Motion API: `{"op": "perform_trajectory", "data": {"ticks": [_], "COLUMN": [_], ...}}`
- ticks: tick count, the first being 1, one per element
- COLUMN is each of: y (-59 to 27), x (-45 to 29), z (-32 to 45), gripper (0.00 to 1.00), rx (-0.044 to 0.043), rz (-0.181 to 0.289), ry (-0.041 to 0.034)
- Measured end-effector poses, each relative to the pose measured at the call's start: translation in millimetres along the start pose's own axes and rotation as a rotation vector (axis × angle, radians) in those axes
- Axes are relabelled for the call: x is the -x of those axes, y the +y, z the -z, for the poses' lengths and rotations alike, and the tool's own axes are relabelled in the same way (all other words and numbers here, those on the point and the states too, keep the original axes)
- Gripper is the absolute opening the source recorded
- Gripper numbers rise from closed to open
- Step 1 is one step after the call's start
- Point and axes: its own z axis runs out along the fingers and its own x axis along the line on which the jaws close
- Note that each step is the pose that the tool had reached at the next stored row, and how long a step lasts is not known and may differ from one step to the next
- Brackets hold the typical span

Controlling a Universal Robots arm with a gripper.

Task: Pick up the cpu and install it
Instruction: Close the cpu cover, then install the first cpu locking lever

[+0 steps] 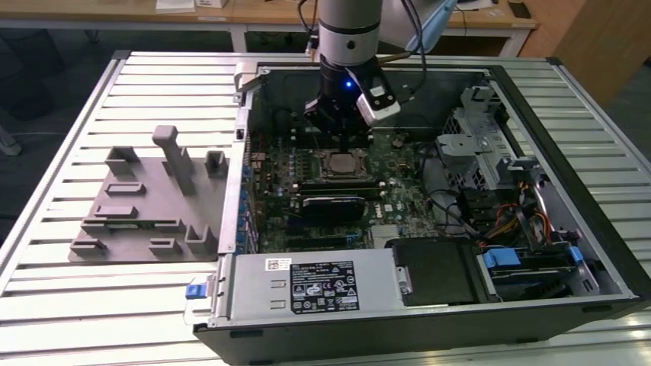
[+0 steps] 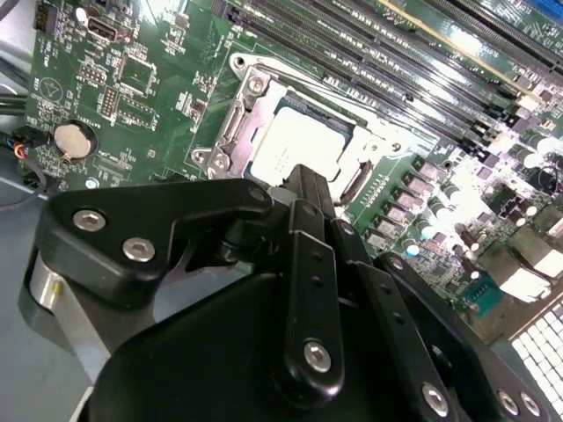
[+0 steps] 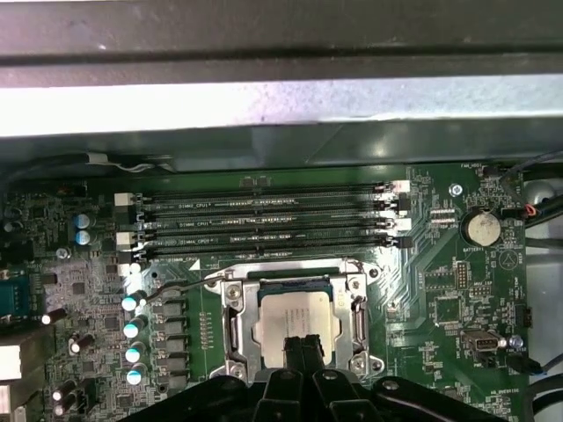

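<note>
The cpu (image 3: pixel 297 315), a pale silver square, lies flat inside the metal-framed socket (image 3: pixel 234 325) on the green motherboard. In the second wrist view the cpu (image 2: pixel 286 145) sits level in the socket frame (image 2: pixel 230 132). My gripper (image 3: pixel 303 345) hangs just above the cpu's near edge, its two black fingers pressed together with nothing between them. In the second wrist view the gripper (image 2: pixel 305 178) covers part of the chip. The exterior view shows the gripper (image 1: pixel 341 143) inside the open computer case, right over the cpu (image 1: pixel 343 163).
A grey holder block plate (image 1: pixel 152 198) lies on the slatted table at the exterior view's left. Memory slots (image 3: pixel 264 220) run beside the socket, with a coin battery (image 3: pixel 482 229) nearby. A power supply (image 1: pixel 305 286), drive cage (image 1: pixel 489 145) and cables crowd the case.
</note>
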Motion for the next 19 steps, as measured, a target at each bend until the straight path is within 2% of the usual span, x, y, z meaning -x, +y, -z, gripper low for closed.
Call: {"op": "perform_trajectory", "data": {"ticks": [13,19], "y": [-0.1,-0.5], "x": [-0.2,-6.6], "z": [1.3,1.6], "gripper": [0.11,0.11], "rx": [-0.0003,-0.0001], "rz": [0.000,0.000], "ry": [0.0002,0.0002]}}
